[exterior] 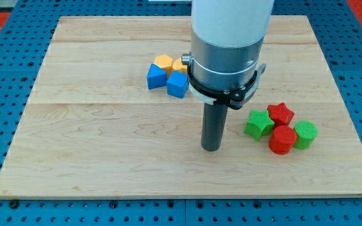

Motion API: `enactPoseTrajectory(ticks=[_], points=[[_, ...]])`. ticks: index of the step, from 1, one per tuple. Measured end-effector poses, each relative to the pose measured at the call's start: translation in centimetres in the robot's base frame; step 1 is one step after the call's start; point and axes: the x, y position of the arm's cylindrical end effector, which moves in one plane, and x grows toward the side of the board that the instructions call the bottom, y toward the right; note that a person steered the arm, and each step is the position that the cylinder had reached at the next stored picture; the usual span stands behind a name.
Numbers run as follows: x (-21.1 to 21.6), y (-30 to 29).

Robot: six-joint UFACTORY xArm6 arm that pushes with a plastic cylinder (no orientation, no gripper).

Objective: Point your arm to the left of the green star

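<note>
Now my tip (pixel 211 149), a bare rod with no jaws, rests on the wooden tabletop (pixel 105 157) just left of the green plastic star (pixel 258 123).

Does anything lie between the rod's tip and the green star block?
No. In the camera view, only bare wooden board separates my tip from the green star block.
</note>
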Motion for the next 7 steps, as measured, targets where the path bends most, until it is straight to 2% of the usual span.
enactPoseTrajectory(ticks=[7], points=[[-1.3, 0.0]])
